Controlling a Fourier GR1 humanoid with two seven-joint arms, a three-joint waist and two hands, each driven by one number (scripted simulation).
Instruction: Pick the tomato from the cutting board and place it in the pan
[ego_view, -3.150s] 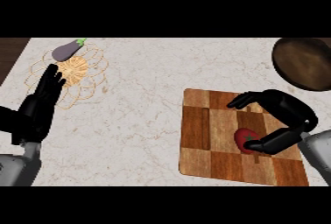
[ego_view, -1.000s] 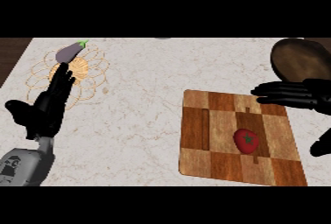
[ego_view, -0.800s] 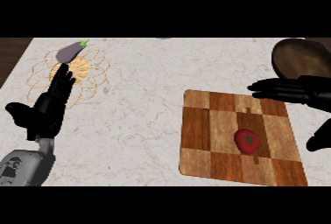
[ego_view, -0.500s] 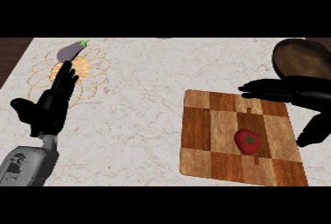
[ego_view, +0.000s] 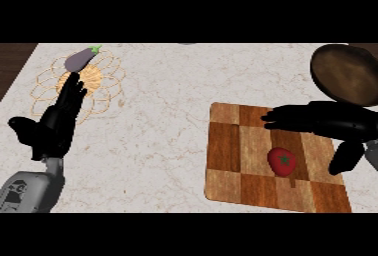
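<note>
Counter (ego_view: 170, 135): a pale marbled top is filling most of the view, and everything else is lying on it.

Cutting board (ego_view: 236, 165): a checkered wooden board is lying at the right half of the counter, a little turned, with its far corner pointing toward the pan.

Pan (ego_view: 347, 75): a round dark brown pan is sitting at the far right, just beyond the board, partly cut by the view's edge.

My left hand (ego_view: 52, 130): I am keeping it open at the left side, fingers straight and pointing away from me, holding nothing. The fingertips are lying over the wire trivet.

My right hand (ego_view: 328, 125): I am hovering it over the far right part of the board, fingers close together and stretched to the left, thumb hanging down at the right of the tomato. It is gripping nothing.

Wire trivet (ego_view: 103, 95): a thin golden ring pattern is lying at the far left.

Eggplant (ego_view: 81, 59): a small purple one is resting at the trivet's far edge.

Tomato (ego_view: 282, 161): it is lying on the board, near its right middle, just below my right fingers and not touched by them.
</note>
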